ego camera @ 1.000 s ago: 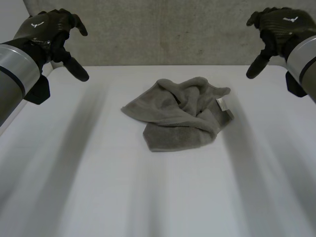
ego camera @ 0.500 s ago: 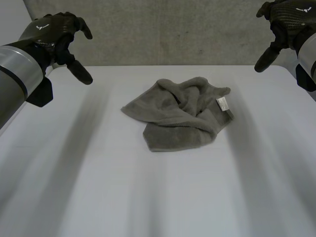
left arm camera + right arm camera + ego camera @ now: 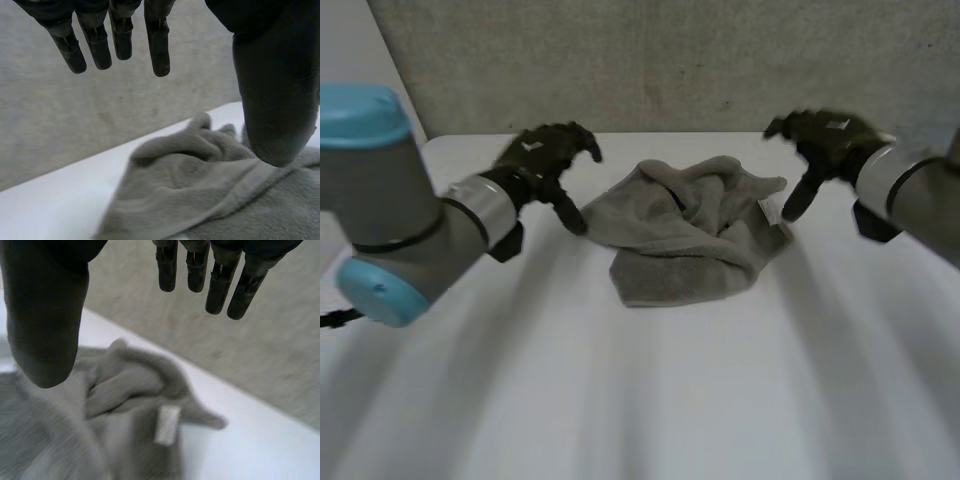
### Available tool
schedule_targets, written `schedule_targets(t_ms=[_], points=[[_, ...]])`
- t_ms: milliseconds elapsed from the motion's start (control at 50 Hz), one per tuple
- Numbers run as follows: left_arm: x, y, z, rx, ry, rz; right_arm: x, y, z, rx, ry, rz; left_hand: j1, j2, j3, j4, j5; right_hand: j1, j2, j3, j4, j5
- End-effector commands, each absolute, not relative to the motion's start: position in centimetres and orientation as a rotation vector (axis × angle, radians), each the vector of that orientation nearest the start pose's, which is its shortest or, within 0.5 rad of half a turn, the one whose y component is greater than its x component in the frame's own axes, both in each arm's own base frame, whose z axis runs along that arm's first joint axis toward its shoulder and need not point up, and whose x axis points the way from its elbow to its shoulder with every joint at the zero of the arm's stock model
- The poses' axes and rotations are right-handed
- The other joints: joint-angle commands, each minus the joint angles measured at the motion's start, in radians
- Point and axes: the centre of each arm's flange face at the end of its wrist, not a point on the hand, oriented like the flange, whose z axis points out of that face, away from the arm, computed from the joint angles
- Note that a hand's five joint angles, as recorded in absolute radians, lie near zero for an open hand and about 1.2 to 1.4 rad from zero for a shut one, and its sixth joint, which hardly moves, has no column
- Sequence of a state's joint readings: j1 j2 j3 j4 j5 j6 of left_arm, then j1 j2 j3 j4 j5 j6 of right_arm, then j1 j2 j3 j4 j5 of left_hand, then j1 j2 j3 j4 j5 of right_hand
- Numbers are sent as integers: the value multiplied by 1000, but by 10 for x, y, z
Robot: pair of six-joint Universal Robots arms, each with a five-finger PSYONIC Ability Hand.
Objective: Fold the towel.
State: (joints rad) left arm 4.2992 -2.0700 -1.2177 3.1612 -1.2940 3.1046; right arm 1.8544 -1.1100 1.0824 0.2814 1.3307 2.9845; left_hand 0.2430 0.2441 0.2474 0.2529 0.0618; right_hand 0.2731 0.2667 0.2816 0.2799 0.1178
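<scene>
A grey towel [image 3: 685, 228] lies crumpled in a loose heap on the white table [image 3: 620, 400], a small white label [image 3: 768, 209] showing near its right edge. My left hand [image 3: 545, 160] hovers at the towel's left corner, open, holding nothing. My right hand [image 3: 820, 145] hovers at the towel's right side just beyond the label, open too. Under the left hand's fingers [image 3: 115, 35] and thumb, the left wrist view has the towel [image 3: 200, 185] with its folds. In the right wrist view the towel [image 3: 110, 405] and label [image 3: 166, 425] lie below the spread fingers [image 3: 215, 275].
A grey wall [image 3: 650, 60] rises behind the table's far edge. Bare white tabletop spreads in front of the towel and to both sides. My left arm [image 3: 390, 210] reaches in low across the table's left part.
Both hands have come down and inward from high at the far corners to the towel's left and right sides. The towel has not moved.
</scene>
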Motion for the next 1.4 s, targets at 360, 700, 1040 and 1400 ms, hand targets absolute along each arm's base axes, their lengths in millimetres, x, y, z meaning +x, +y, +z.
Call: schedule_targets(t_ms=[360,700,1040,1400], points=[[-376,-345,107,1161,2815,-2213,273,-354,135,-500,2295,-1363,223,222,218,213,230,563,570,555,557,544],[-386,-352,99,1175,2782,-2261,279,-353,129,-500,2298,-1410,290,289,286,281,297,575,582,567,568,556],[-394,-345,131,1202,2730,-2335,295,-338,132,-552,2235,-1431,273,272,268,263,280,1123,1130,1115,1116,1104],[-259,-342,212,761,2724,-2251,426,-201,179,-953,1808,-1371,88,87,84,78,95,1123,1130,1115,1116,1104]])
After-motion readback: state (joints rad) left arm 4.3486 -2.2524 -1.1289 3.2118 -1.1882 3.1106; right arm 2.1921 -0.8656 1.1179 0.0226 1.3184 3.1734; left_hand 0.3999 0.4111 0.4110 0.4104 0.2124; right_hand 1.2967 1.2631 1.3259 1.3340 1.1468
